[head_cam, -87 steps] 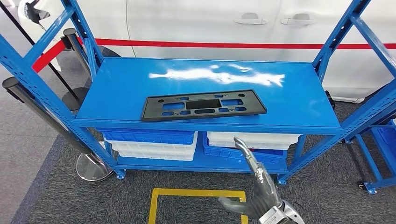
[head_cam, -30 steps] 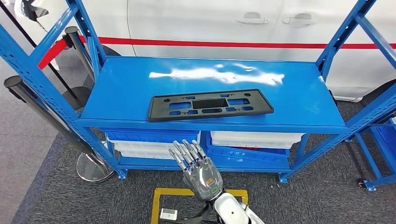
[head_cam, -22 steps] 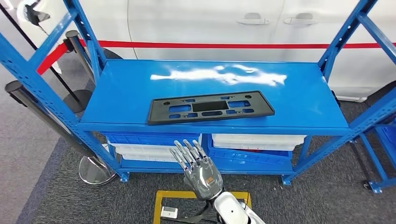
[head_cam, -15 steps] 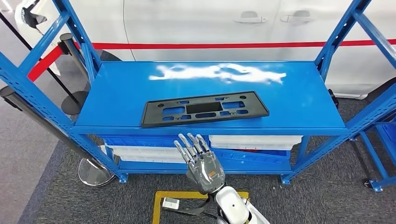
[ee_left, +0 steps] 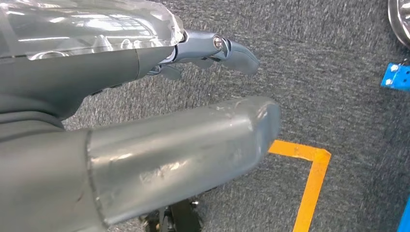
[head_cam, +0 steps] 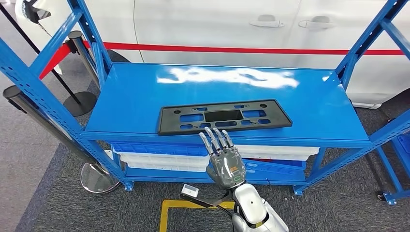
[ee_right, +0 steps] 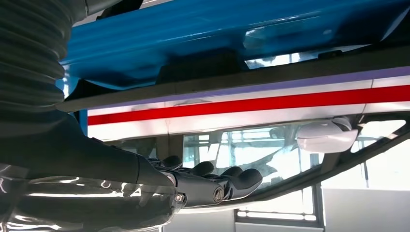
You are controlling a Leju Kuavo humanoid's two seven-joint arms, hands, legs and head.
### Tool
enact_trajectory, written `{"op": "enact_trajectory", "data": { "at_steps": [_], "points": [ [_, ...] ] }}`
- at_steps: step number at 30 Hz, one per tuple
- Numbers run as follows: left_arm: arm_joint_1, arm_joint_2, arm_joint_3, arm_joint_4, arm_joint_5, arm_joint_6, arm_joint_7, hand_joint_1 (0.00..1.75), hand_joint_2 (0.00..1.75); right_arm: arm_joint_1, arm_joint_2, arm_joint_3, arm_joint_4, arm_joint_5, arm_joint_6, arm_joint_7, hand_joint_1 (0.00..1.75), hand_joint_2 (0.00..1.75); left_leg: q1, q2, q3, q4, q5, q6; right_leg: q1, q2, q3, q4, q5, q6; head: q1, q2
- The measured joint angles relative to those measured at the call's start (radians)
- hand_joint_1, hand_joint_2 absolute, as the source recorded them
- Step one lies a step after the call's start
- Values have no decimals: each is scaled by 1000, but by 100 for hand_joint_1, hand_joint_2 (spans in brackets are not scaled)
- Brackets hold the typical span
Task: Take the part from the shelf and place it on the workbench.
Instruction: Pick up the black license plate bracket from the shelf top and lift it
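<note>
A flat black plastic part with several cut-outs lies near the front edge of the blue shelf top. In the head view my right hand is raised in front of the shelf edge, back toward me, fingers straight and apart, their tips just below the part's near edge. It holds nothing. The right wrist view looks past the right hand at the blue shelf. My left hand hangs over grey carpet, thumb and fingers apart, nothing in it.
White and blue bins fill the lower shelf. A white car stands behind a red barrier belt. A chrome stanchion base stands at the left, a yellow floor marking below, and another blue rack at the right.
My right hand has turned back-up, come down and moved forward until its fingertips reach the shelf's front edge below the part. The whole view has shifted slightly; the part lies as before.
</note>
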Motion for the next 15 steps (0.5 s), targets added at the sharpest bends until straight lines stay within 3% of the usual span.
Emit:
{"op": "enact_trajectory", "data": {
  "at_steps": [2, 3, 4, 6, 7, 9, 12, 13, 15],
  "points": [
    [0, 1, 6, 0, -1, 0, 3, 0, 0, 1, -1, -10, 2, -5, 1, 0, 0, 175, -3, 0, 1, 0, -3, 5, -1, 0, -70, 119, -37, 2, 1, 0],
    [0, 2, 9, 0, -2, 0, 4, 0, 0, 2, -1, -15, 4, -7, 2, 0, 0, 175, -4, 0, 3, 0, -5, 6, -1, 0, -84, 134, -27, 0, 1, 0],
    [0, 2, 11, 0, -2, 0, 6, 0, 0, 2, -2, -20, 5, -9, 2, 0, 0, 175, -6, -1, 6, 0, -7, 6, 0, 0, -78, 109, 2, -4, 1, 0],
    [0, 2, 13, 0, -2, 0, 8, 0, 0, 0, -3, -30, 5, -13, 2, 0, 0, 175, -9, -4, 15, 0, -12, 4, 5, 0, -23, -19, 78, -19, 2, 0],
    [-1, 2, 14, 0, -2, 0, 9, 0, 0, -1, -3, -35, 5, -15, 2, 0, 0, 175, -11, -5, 18, 1, -15, 1, 9, 0, 6, -81, 102, -27, 1, 0],
    [-1, 2, 16, 0, -2, 0, 10, 0, 0, -3, -3, -44, 6, -20, 2, 0, 0, 175, -11, -5, 20, 0, -19, -9, 15, 0, 31, -138, 112, -36, 1, 0],
    [-2, 4, 19, 0, -2, 1, 14, 0, 0, -3, -3, -54, 6, -26, 2, 0, 0, 175, -10, -2, 25, -2, -26, -26, 12, 1, 41, -155, 113, -40, 1, 0],
    [-2, 4, 20, 0, -1, 1, 15, 0, 0, -3, -3, -57, 6, -27, 2, 0, 0, 175, -10, -1, 19, 17, -39, -30, 8, 0, 48, -163, 114, -43, 0, 0],
    [-3, 5, 22, 0, 1, 1, 17, 0, 0, -3, -3, -60, 8, -27, 2, -1, 0, 175, -9, 0, -24, 113, -89, -37, 6, -2, 61, -172, 113, -50, -3, 0]
  ]
}}
